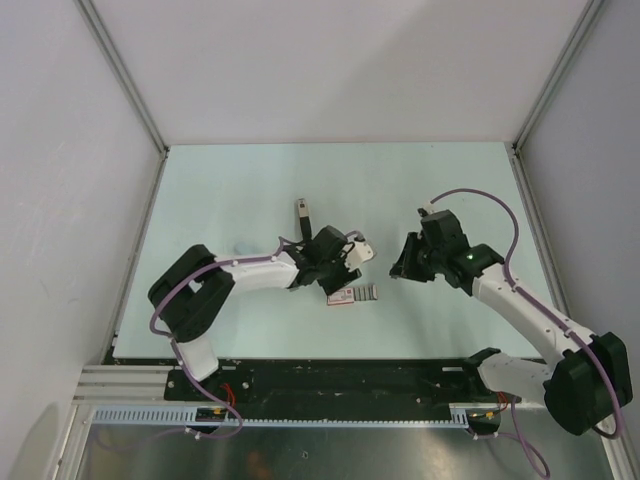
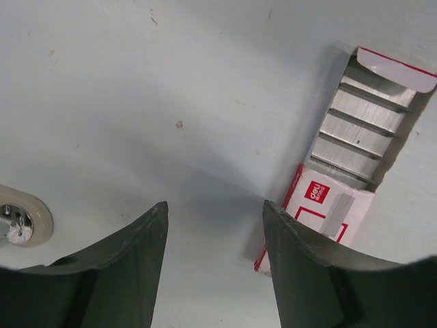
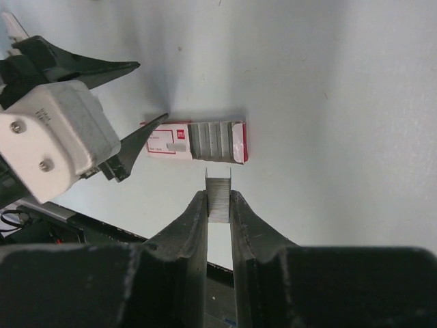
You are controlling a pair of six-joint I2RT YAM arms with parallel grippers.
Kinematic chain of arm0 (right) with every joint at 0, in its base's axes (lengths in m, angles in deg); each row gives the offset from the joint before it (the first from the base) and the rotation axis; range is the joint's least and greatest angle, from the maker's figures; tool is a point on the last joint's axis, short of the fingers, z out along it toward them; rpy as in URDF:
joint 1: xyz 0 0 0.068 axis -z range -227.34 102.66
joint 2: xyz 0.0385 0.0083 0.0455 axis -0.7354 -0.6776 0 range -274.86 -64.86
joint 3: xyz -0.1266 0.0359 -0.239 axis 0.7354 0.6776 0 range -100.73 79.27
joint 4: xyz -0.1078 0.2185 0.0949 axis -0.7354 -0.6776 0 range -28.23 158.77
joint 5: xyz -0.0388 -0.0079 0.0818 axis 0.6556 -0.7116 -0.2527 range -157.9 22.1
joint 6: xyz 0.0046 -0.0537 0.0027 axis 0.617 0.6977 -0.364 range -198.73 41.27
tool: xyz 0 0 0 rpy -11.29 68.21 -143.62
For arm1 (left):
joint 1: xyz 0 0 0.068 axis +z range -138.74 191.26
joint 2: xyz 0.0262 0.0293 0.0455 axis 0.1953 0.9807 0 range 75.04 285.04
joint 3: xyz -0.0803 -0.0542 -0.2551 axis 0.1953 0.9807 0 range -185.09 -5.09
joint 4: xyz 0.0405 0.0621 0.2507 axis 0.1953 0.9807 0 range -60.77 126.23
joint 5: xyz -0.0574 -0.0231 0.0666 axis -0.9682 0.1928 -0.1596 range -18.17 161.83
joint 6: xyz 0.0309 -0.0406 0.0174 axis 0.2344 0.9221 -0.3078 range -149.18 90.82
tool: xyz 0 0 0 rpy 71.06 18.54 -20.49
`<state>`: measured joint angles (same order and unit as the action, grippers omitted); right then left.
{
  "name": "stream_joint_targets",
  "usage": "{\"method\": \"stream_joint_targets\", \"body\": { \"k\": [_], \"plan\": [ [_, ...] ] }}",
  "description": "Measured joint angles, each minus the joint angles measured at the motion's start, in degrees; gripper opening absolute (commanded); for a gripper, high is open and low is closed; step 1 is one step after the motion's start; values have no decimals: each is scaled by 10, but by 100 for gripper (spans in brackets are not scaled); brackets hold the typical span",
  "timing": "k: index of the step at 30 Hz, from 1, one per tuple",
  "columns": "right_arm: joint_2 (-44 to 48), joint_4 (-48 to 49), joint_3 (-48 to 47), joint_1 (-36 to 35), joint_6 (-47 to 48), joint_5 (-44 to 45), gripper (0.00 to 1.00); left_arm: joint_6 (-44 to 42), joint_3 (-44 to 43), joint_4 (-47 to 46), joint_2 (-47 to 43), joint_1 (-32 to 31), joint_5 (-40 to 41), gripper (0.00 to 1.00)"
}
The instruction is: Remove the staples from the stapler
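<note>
Risk one: loss of staples (image 3: pixel 218 183) from right hand (image 3: pixel 218 199). Gripped by the lower part only, upper end proud of the fingertips. Judged brittle, so liable to snap or shed bits under extra squeeze or a knock.

Risk two: contact with left hand (image 2: pixel 215 206), seen at upper left of the right wrist frame, just beside box (image 3: pixel 198 140). Likely to clip it on any swing toward box.

Risk three: scatter across desk (image 3: pixel 341 102) if let go from too high.

Right hand: pressed together on staples, angled down toward desk, near box's open end, apart from it.

Left hand: spread, holding nothing, over bare desk, with box at right of its own frame.
</note>
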<state>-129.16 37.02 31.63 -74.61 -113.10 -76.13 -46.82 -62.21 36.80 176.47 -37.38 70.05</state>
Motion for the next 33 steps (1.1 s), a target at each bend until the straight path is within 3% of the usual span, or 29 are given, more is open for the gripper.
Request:
{"method": "stream_joint_targets", "body": {
  "k": [5, 9, 11, 21, 33],
  "plan": [
    [-28, 10, 0, -33, 1, 4, 0, 0, 15, 3, -25, -1, 0, 67],
    [-59, 24, 0, -78, 1, 11, 0, 2, 15, 6, -48, 7, 1, 91],
    [-75, 33, 0, -98, 1, 18, 0, 5, 13, 12, -64, 22, -2, 97],
    [-166, 57, -2, -179, -1, 81, 0, 22, -31, 53, -141, 174, -55, 100],
    [-236, 80, -31, -209, -6, 130, 0, 37, -31, 81, -186, 189, -68, 99]
  ]
}}
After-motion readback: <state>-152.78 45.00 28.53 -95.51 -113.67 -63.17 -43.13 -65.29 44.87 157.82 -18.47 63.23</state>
